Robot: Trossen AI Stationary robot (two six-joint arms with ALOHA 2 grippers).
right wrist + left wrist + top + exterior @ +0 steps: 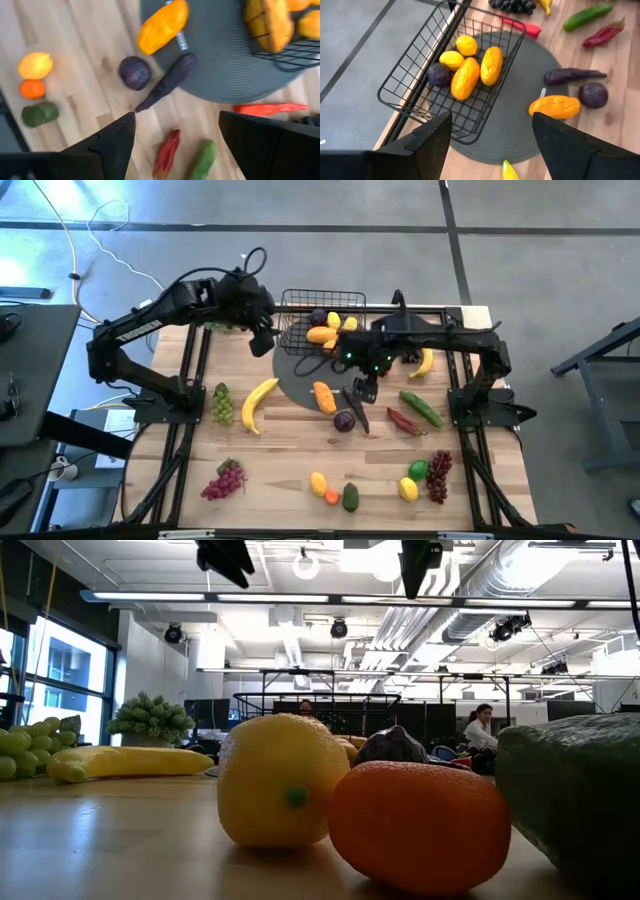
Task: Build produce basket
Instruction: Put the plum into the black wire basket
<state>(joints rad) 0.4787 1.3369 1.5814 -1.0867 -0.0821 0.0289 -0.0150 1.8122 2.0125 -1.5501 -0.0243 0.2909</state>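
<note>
The right gripper (362,391) is hanging open over the eggplant (167,82), getting ready to grab it for the basket (451,75), while the left gripper (262,340) is waiting open.

Robotics lab or open-plan industrial workspace. Wooden table (290,470) stands on a polished grey concrete floor (560,240) marked with dark lines; cables (70,240) trail across it beyond the table's left edge. Low view: exposed silver ducts (520,580), strip lights (330,598) and ceiling-mounted cameras (339,628), big windows (60,675), a person (480,727) seated at a far workstation.
</note>
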